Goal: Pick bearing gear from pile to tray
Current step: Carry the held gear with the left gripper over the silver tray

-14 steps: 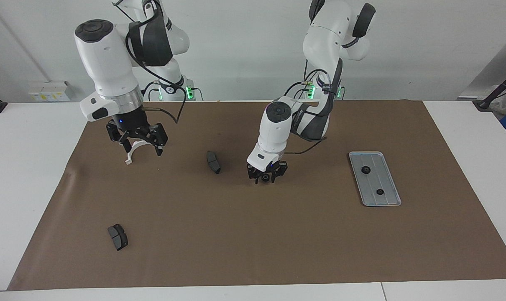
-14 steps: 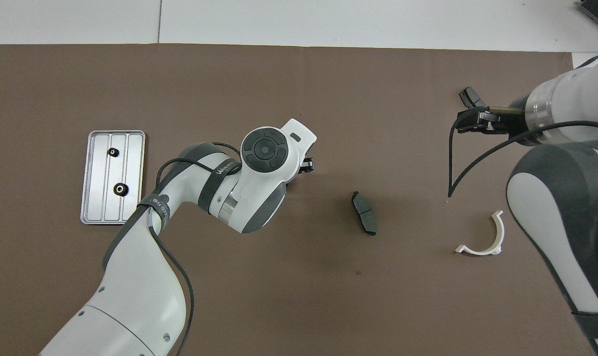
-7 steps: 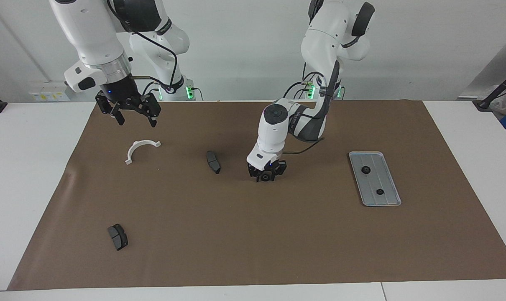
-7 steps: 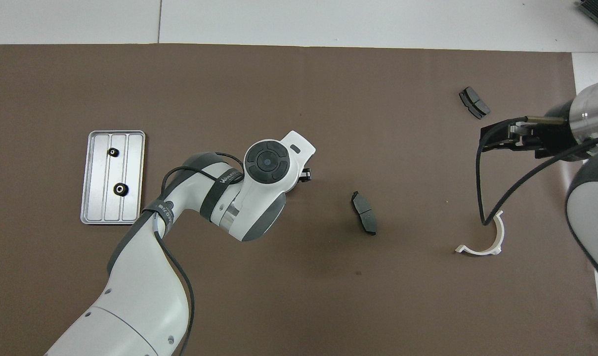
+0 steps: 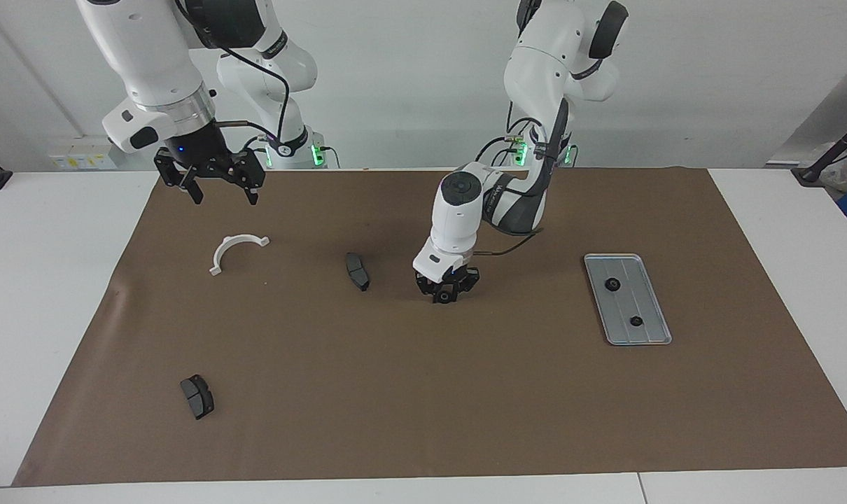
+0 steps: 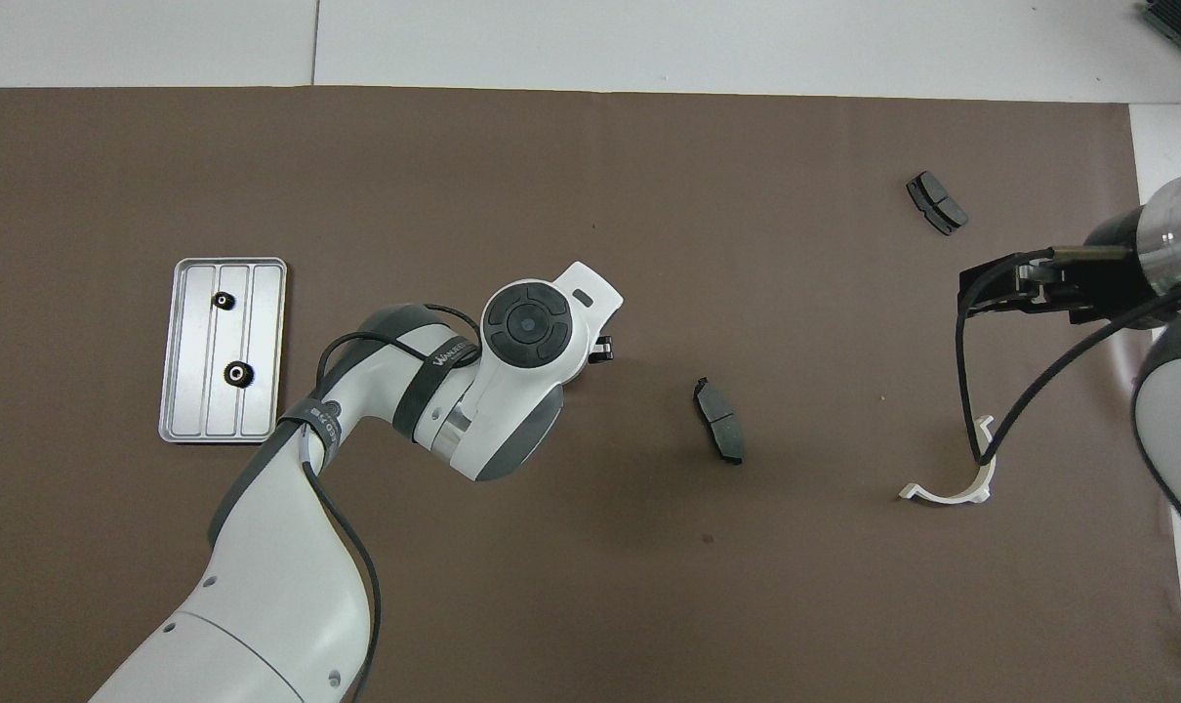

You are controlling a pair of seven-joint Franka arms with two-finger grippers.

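Observation:
A small black gear (image 5: 442,297) lies on the brown mat near the table's middle. My left gripper (image 5: 446,290) is down at the mat right at this gear. In the overhead view its wrist hides the gear, and only the left gripper's tip (image 6: 602,347) shows. The silver ribbed tray (image 5: 647,329) lies toward the left arm's end and holds two black gears (image 5: 612,284) (image 5: 635,321). It also shows in the overhead view (image 6: 264,391) with the gears (image 6: 223,301) (image 6: 238,372). My right gripper (image 5: 210,185) is open, empty and raised over the mat; it also shows in the overhead view (image 6: 1000,288).
A white half-ring bracket (image 5: 227,245) (image 6: 942,496) lies below the right gripper. One dark grey pad (image 5: 357,271) (image 6: 719,420) lies beside the left gripper, toward the right arm's end. Another pad (image 5: 197,396) (image 6: 936,202) lies farther from the robots, at the right arm's end.
My right gripper has risen higher and drawn back toward its base, empty. My left gripper has sunk slightly onto the gear.

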